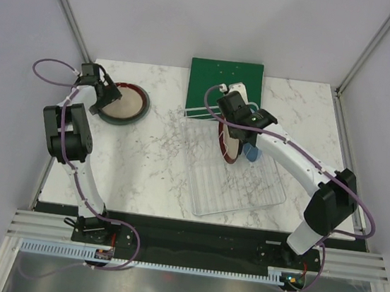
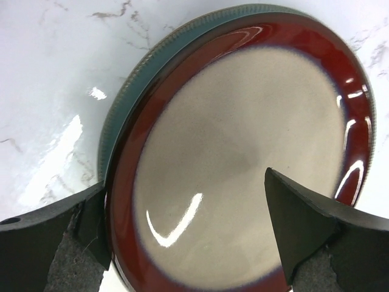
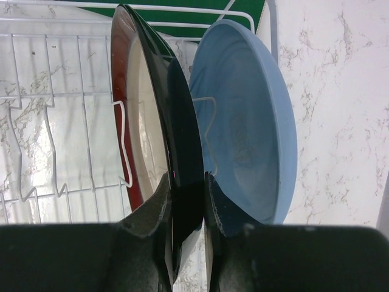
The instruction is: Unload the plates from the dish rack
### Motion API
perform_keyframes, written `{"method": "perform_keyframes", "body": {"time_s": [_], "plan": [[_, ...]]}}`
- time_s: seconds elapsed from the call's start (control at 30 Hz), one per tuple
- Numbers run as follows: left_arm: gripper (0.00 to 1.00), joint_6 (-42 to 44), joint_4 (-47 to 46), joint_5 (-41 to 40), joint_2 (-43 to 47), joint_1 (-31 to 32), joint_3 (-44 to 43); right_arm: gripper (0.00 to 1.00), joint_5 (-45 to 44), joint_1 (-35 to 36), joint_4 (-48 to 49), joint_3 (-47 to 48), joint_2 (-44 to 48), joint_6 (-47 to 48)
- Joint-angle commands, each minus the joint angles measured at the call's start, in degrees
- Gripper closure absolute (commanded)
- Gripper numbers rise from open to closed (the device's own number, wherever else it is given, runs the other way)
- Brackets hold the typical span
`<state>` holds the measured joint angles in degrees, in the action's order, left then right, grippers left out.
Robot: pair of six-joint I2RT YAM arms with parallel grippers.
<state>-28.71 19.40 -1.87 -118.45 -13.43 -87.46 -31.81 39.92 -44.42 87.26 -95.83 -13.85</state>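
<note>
A red-brown rimmed plate (image 2: 243,164) with a cream centre lies on a grey-green plate (image 2: 130,97) on the table at the far left (image 1: 124,103). My left gripper (image 2: 185,201) hovers open over its near rim, touching neither plate (image 1: 105,96). In the white wire dish rack (image 1: 236,187), a second red-brown plate (image 3: 143,103) stands on edge. My right gripper (image 3: 187,182) is shut on its near rim, one finger on each face (image 1: 233,133). A smaller light blue plate (image 3: 249,121) stands just right of it in the rack (image 1: 251,153).
A flat dark green board (image 1: 226,78) lies behind the rack at the table's far edge. The rack's upright wires (image 3: 124,146) stand against the held plate's cream face. Bare marble table (image 1: 158,156) lies between the stacked plates and the rack.
</note>
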Motion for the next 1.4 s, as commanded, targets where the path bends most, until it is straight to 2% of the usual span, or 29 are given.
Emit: {"method": "perform_keyframes", "body": {"time_s": [0.0, 0.17, 0.3, 0.43, 0.53, 0.63, 0.73, 0.77, 0.9, 1.07, 1.17, 1.37], "plan": [[0.00, 4.89, 9.94, -5.42, -1.51, -0.37, -6.29, 1.00, -4.13, 0.24, 3.91, 4.67, 5.39, 2.33], [0.00, 3.75, 14.18, -12.35, -3.02, 0.07, -8.00, 1.00, -3.52, 0.51, 3.91, 4.93, 5.13, 1.81], [0.00, 0.68, 13.83, -18.24, 1.81, 0.16, -4.74, 1.00, -3.87, 0.77, 3.73, 5.81, 5.65, 2.16], [0.00, 0.67, 12.42, -18.61, 8.23, -0.02, -2.10, 1.00, -5.10, 1.21, 2.50, 7.57, 6.79, 2.51], [0.00, 1.64, 11.89, -14.93, 11.49, -0.02, -1.57, 1.00, -6.06, 1.39, 1.97, 8.80, 8.20, 2.51], [0.00, 2.17, 10.67, -7.91, 15.34, -0.02, 0.70, 1.00, -6.94, 1.74, 0.75, 10.20, 9.17, 2.60], [0.00, 2.08, 5.14, 1.40, 22.37, 0.07, 7.37, 1.00, -7.74, 2.00, -0.31, 11.52, 10.40, 2.42], [0.00, 1.90, 0.25, 8.91, 24.39, 0.25, 12.18, 1.00, -7.91, 2.35, -0.83, 12.22, 10.66, 2.42], [0.00, -0.02, -10.32, 17.85, 36.78, 1.91, 24.25, 1.00, -7.13, 3.58, -2.50, 15.82, 12.16, 2.25], [0.00, -3.45, -15.43, 27.08, 45.31, 4.29, 33.99, 1.00, -0.46, 4.46, -2.60, 18.38, 13.65, 1.11], [0.00, -8.54, -25.26, 31.29, 49.27, 5.43, 40.85, 1.00, 5.78, 4.55, -1.02, 18.47, 14.00, -0.03], [0.00, -17.60, -41.09, 34.56, 50.60, 11.40, 46.41, 1.00, 16.24, 4.90, 3.98, 15.58, 14.71, -2.85]]}}
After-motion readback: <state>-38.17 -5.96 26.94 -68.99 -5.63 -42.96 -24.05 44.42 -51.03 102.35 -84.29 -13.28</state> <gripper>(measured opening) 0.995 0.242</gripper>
